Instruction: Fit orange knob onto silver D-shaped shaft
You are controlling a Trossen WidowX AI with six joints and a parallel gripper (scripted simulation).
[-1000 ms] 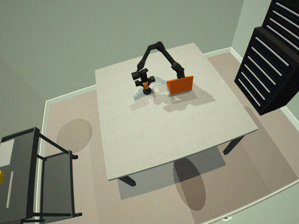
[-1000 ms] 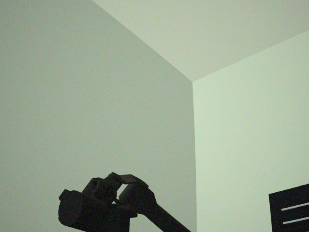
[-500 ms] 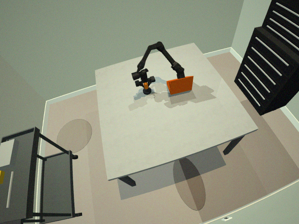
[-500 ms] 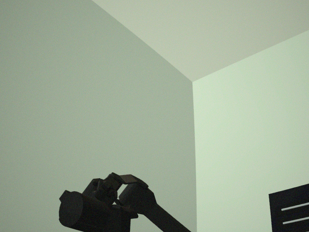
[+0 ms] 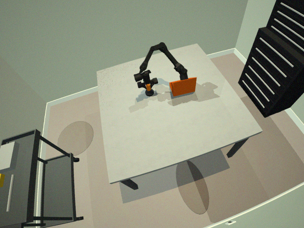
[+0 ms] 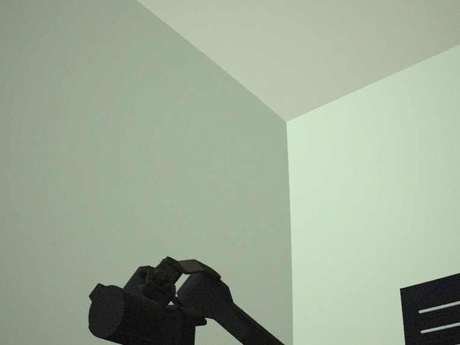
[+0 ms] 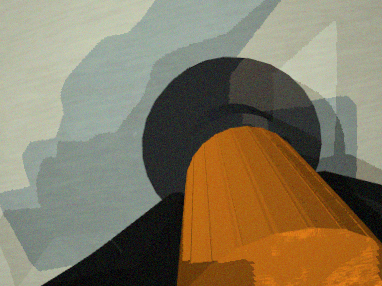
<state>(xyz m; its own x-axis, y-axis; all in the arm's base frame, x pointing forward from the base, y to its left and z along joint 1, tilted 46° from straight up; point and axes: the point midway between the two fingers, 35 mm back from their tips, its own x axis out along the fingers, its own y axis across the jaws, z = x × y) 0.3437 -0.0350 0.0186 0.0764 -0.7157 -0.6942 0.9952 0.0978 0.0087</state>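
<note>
One knob; one pedestal — seemingly two black cabinets.

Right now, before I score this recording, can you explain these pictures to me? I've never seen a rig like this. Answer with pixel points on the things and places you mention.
The machine is one dark jointed arm (image 5: 161, 46) (image 6: 249, 323) with a two-fingered hand (image 5: 148, 86) at its end. The top picture looks down on a pale table (image 5: 177, 126). The exterior one looks from the side, mostly at walls and ceiling, with part of the arm low in view. The wrist one rides near the hand and looks past its fingers.

On the table are a round black pedestal (image 5: 149, 92) (image 7: 175, 125) and, near the arm's foot, an orange panel (image 5: 184, 86). The hand is shut on the orange knob (image 5: 148, 87) (image 7: 250, 190), held over the pedestal. The knob hides the shaft, so I can't tell whether their flat sides line up.
</note>
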